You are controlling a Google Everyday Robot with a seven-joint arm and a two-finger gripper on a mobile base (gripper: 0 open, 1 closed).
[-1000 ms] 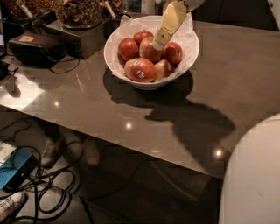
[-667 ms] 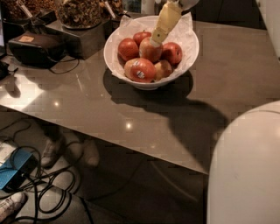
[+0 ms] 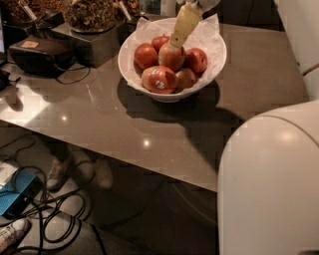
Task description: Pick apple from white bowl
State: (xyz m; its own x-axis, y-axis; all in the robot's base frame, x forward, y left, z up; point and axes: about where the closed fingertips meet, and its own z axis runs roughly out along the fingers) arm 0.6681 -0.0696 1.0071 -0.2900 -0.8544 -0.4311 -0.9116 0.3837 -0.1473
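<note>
Gripper (image 3: 176,41): pale yellow, slanting down from the top edge into the bowl (image 3: 164,95), its tip at the upper side of the apple (image 3: 172,58); whether it is open or closed, and whether it has any hold yet, cannot be told from this view. Apple: large, red with pale streaks, near the middle of the pile and riding highest, which likely explains the approach from above, where neighbours do not block access. Bowl: wide, glossy white, lined with crinkled paper (image 3: 212,32) that stands up past the rim at the back; set on the table (image 3: 124,134) toward its far side. Stickered apple (image 3: 158,79): red-orange, at the front of the pile, touching the apple. Pale apple (image 3: 186,77): smaller, front right, wedged just beside the apple. Other red apples lie at left (image 3: 145,55), right (image 3: 197,60) and back (image 3: 160,41), all packed close, so lifting one may shift the rest. Step in hand, by judgement: closing on the apple before lifting it; the apple is not yet out of the bowl. Black device (image 3: 40,55): on the table, left, well apart from the bowl. Snack containers (image 3: 92,15): behind it, far left. Robot body (image 3: 269,184): white, filling the lower right. Cables (image 3: 50,209): on the floor below.
</note>
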